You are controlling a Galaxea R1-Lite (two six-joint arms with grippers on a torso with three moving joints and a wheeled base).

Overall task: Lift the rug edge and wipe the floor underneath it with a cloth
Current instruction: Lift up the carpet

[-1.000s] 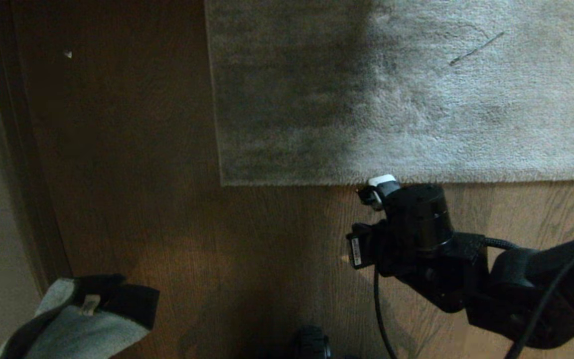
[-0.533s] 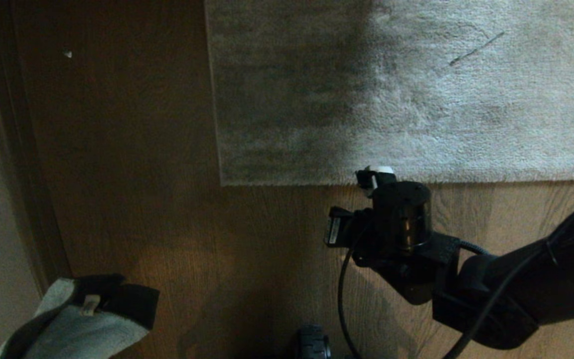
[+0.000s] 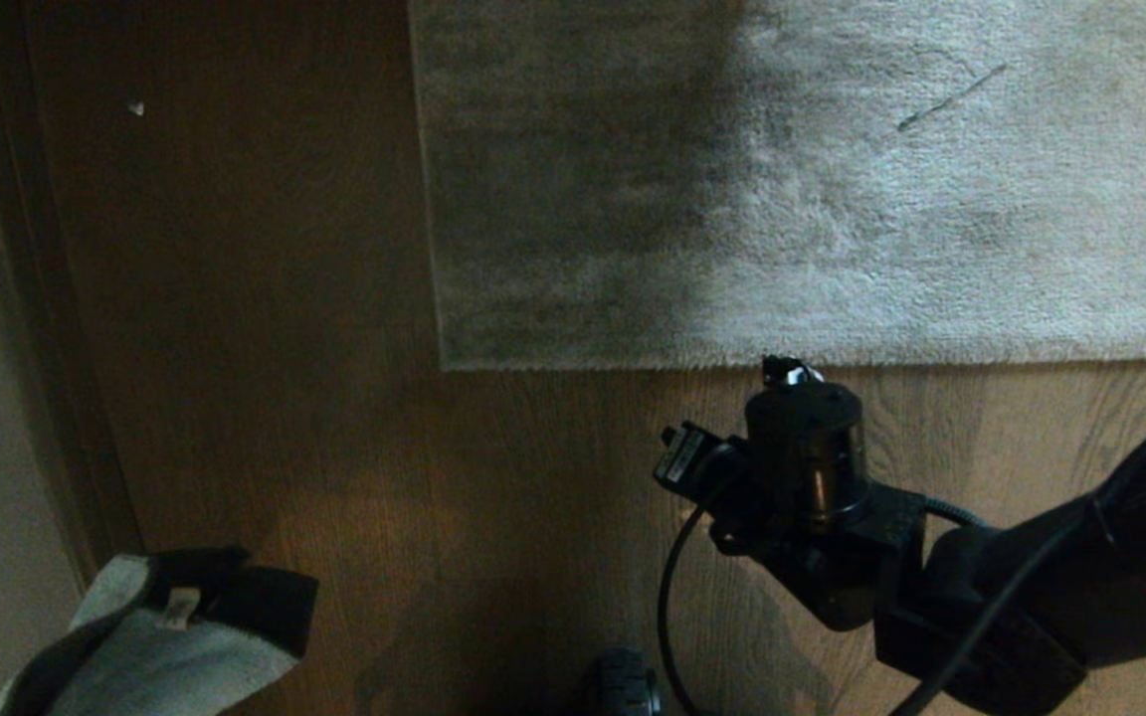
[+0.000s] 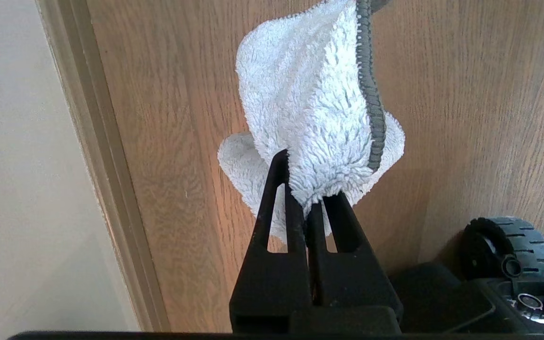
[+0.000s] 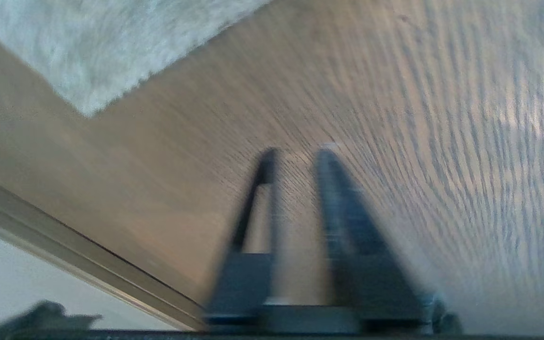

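The rug (image 3: 812,189) lies flat on the floor (image 3: 265,328), a plush, short-piled sheet of light grey-beige, faintly streaked, its left half darkened by shadow. The rug edge (image 3: 832,364) runs straight across and ends in a square corner (image 3: 446,366); in the right wrist view that same corner (image 5: 88,111) shows as a pale fuzzy point against the boards. The floor is brown wood-grain plank with wavy grain lines, bordered by a pale skirting strip (image 4: 106,179) well to the left of the rug corner.

The right gripper (image 5: 295,156) points down at bare floor just on the near side of the rug edge, to the right of the corner; its two dark fingers stand slightly parted with nothing between them, and in the head view they are mostly hidden by the wrist, short of the border.

The cloth (image 4: 310,108) is a soft, fluffy rag, whitish to pale grey-green, with a darker stitched hem and a small white tag (image 3: 178,605). It hangs well away from the rug corner, near the skirting, pinched between the pressed-together fingers of the left gripper (image 4: 302,189).
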